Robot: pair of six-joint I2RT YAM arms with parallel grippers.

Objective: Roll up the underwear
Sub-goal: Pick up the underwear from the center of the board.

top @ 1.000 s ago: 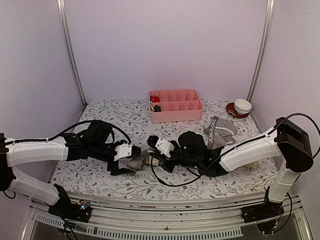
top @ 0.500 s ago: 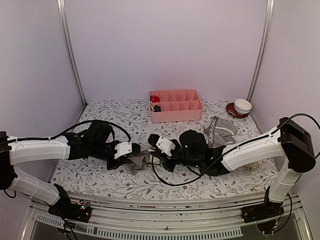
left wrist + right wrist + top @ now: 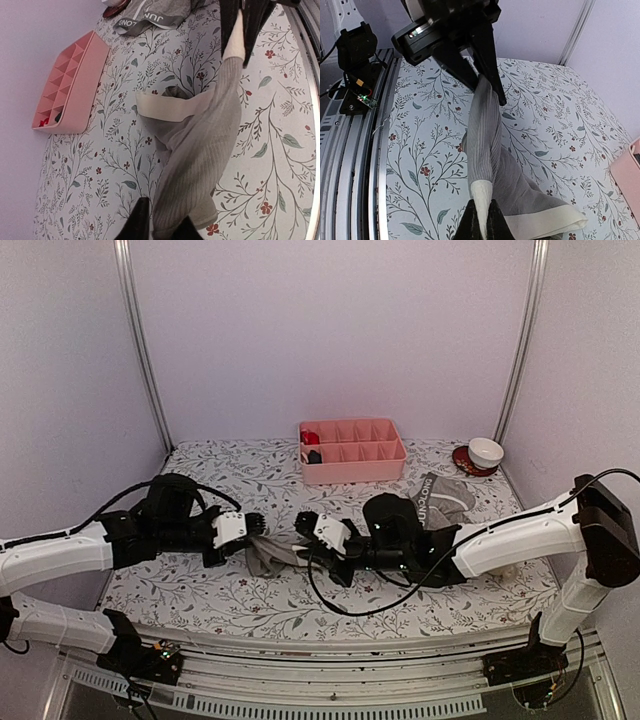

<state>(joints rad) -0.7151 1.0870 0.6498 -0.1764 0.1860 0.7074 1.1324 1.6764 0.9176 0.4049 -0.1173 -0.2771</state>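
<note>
stretched ribbed grey briefs into a long twisted rope low over the floral-printed counter. pinched at the grey ribbed end by the left hand, clenched on the cloth. pinched at the smooth pale waistband end by the right hand, likewise clenched on it. drooped in the middle, a loop of waistband hanging above the counter. left grey boxer-briefs with a dark, white-lettered band crumpled beyond the right hand. set farther back: a pink divided plastic tray, and at the far right a white bowl on a red saucer.
</note>
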